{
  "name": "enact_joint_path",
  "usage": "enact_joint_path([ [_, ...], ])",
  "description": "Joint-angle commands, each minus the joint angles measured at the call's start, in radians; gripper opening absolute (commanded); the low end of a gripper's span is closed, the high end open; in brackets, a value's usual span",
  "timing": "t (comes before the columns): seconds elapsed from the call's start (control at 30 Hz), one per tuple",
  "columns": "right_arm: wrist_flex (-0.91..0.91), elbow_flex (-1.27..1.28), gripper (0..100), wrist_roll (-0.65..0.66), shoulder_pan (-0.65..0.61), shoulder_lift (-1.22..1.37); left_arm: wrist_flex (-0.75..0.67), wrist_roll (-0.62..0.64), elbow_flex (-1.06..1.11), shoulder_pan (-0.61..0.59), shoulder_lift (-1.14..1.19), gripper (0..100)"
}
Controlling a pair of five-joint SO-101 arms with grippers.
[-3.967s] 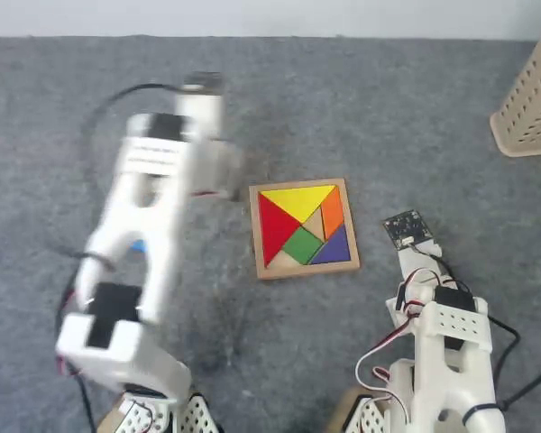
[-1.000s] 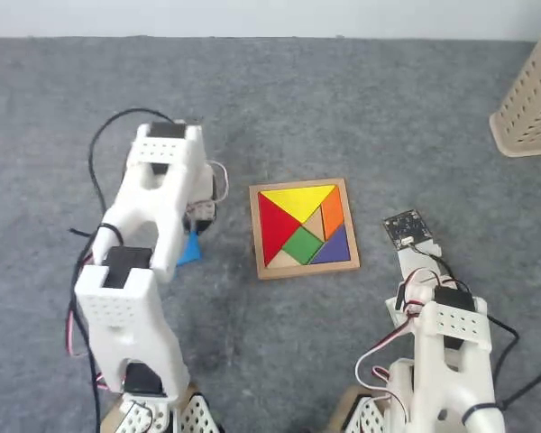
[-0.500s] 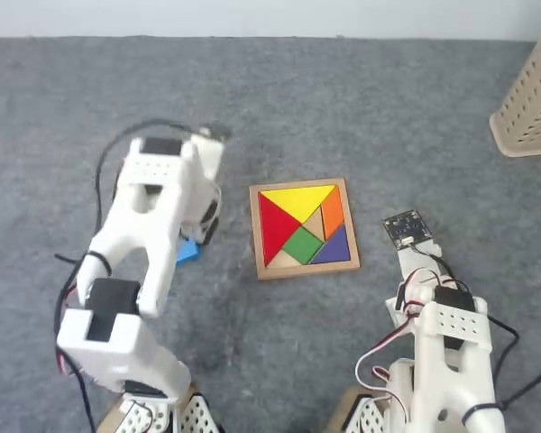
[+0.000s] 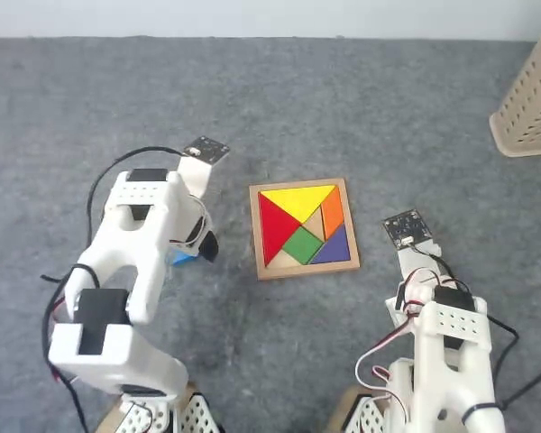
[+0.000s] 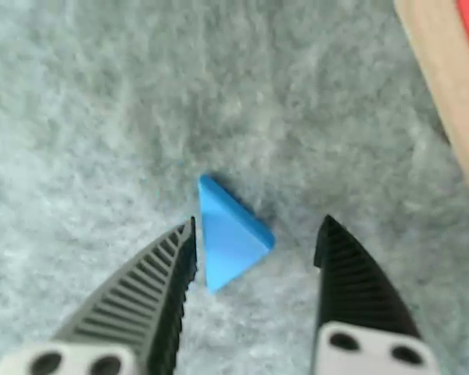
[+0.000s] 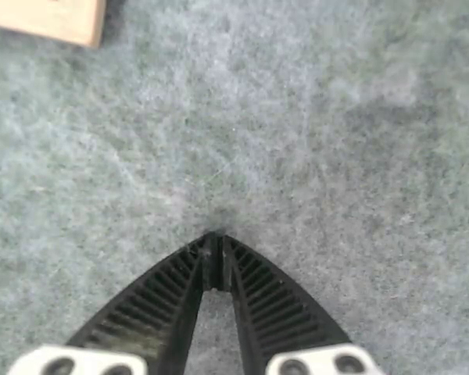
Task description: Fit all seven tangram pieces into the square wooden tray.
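While the left jaws hang wide open over the grey tabletop point(image 4: 388, 108), the blue triangle point(image 5: 230, 242) lies flat between them, gripped by neither; one jaw tip sits just beside its edge. From the high view I place it left of the tray point(image 4: 255, 230), near but apart, partly under the left arm point(image 4: 135, 253). Tray sits mid-tabletop and holds yellow point(image 4: 298, 200), red point(image 4: 275, 233), green point(image 4: 302, 244), orange point(image 4: 332, 216) and purple point(image 4: 335, 245) pieces. Right jaws are closed tip to tip on nothing, low over bare tabletop, right of the tray. Right arm point(image 4: 446, 334) stands at the near edge.
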Motion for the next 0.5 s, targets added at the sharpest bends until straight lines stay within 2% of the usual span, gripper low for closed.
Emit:
enact_joint_path([
  [0.0, -0.015, -0.002, 0.6, 0.014, 0.007, -0.025, -0.031, -0.014, 0.001, -0.009, 0.02, 23],
  [0.2, -0.015, -0.002, 0.6, 0.014, 0.007, -0.025, -0.034, -0.015, -0.001, -0.009, 0.057, 15],
  [0.37, -0.015, -0.002, 0.6, 0.017, 0.007, -0.025, -0.02, -0.015, 0.001, -0.009, 0.028, 14],
  [0.47, -0.015, -0.002, 0.6, 0.017, 0.007, -0.025, 0.009, -0.015, -0.007, 0.0, -0.014, 9],
])
